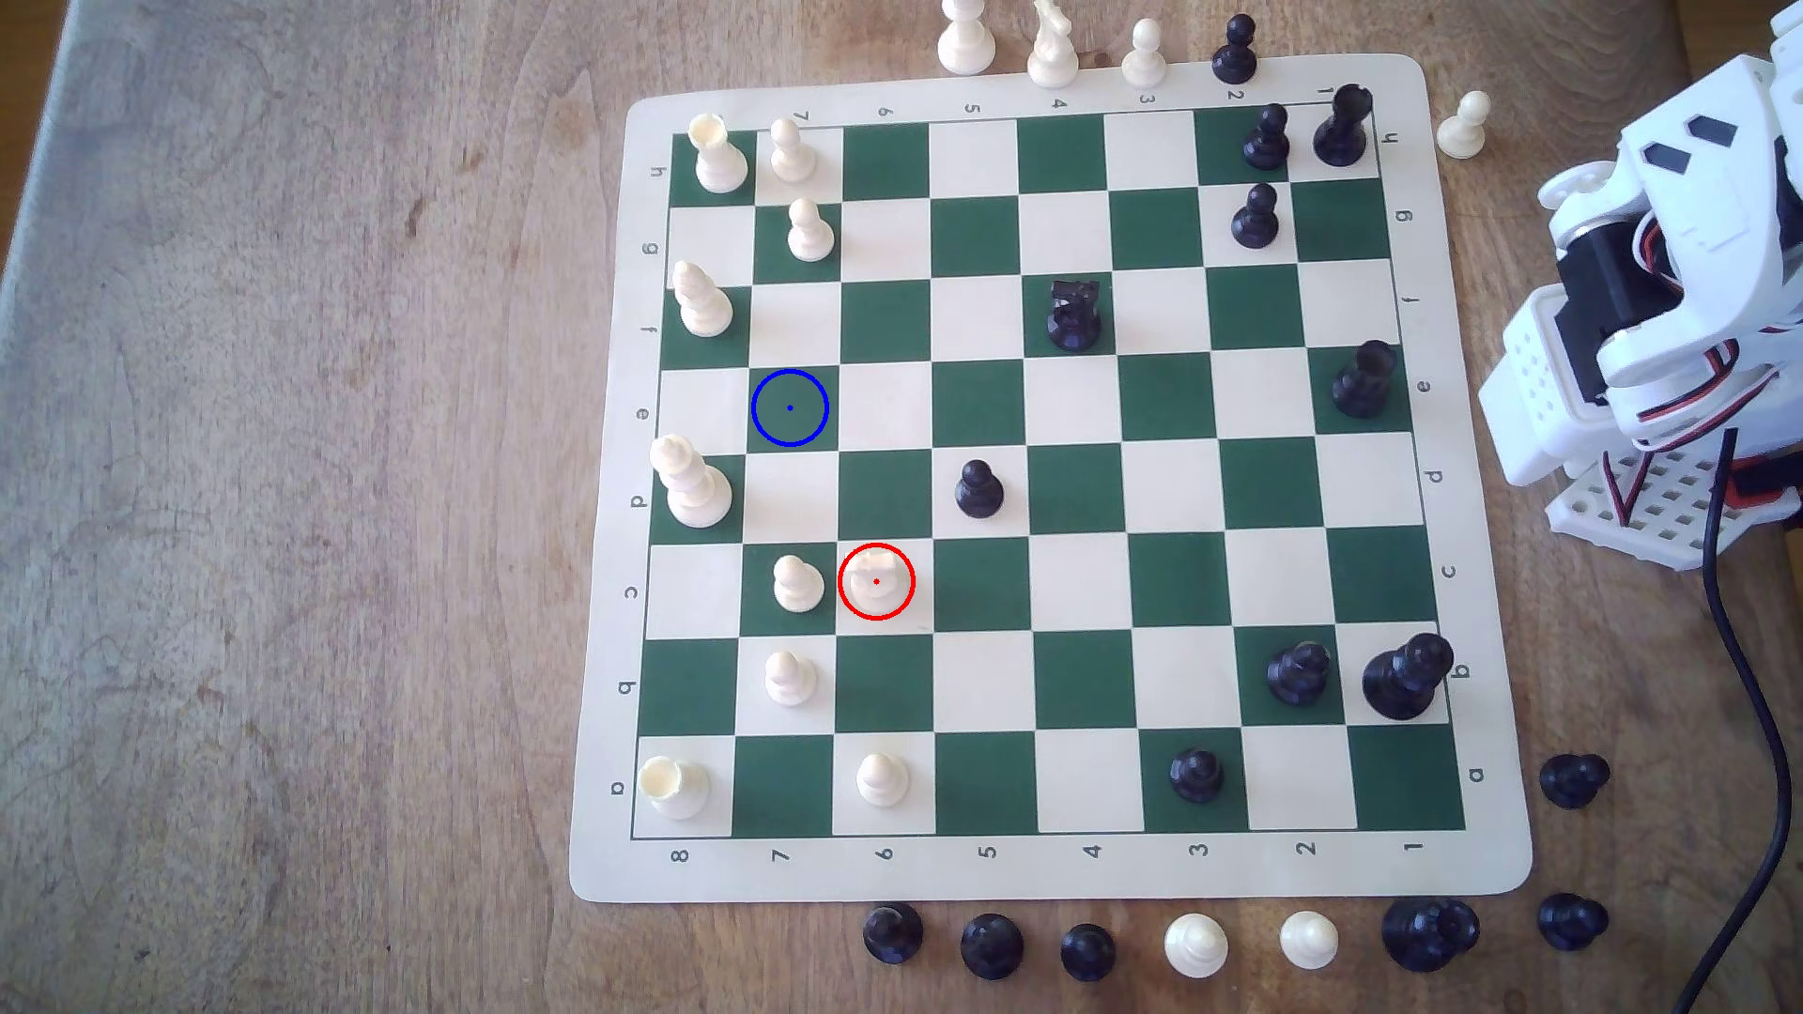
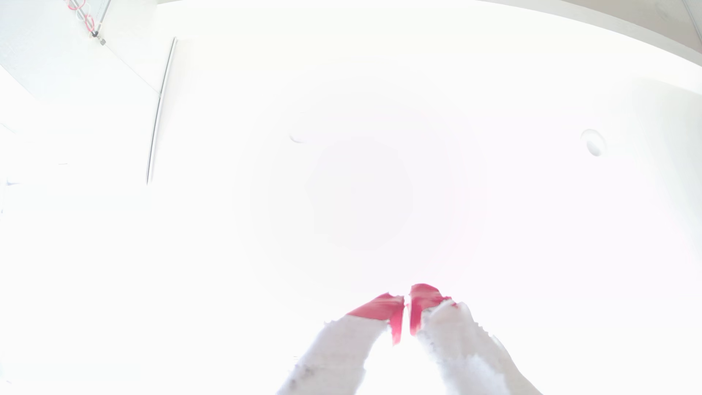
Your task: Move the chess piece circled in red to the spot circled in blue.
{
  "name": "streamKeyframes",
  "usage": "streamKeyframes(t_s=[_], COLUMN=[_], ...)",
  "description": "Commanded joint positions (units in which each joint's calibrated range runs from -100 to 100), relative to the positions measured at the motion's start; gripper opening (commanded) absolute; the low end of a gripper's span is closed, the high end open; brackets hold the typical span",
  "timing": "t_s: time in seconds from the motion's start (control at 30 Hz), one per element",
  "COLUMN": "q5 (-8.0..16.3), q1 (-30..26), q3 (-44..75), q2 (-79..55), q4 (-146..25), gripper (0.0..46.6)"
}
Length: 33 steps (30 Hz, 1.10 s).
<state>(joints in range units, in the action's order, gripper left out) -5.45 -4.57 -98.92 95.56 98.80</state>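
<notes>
Exterior view shows our arm [image 1: 1678,292] folded off the board's [image 1: 1073,868] edge, gripper [image 2: 406,304] pinched closed and empty, knight [image 1: 876,577] unreached.

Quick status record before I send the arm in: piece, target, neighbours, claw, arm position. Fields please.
piece: cream knight, upright in the red ring on a cream square
target: green square with blue ring, unoccupied
nearest neighbour: cream pawn, adjacent square on the exterior view's left
arm: folded at the exterior view's right, off the board
claw: red tips nearly together, nothing between them
</notes>
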Motion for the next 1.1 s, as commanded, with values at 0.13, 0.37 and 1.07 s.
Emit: streamKeyframes(t_s=[0.13, 0.37, 1.07], q5=[-0.1, 0.0, 0.8], q1=[-0.6, 2.5, 8.0], q3=[1.3, 14.5, 34.9], q2=[0.2, 0.3, -3.3], q4=[-15.4, -53.2, -133.4], gripper=[0.2, 0.2, 0.5])
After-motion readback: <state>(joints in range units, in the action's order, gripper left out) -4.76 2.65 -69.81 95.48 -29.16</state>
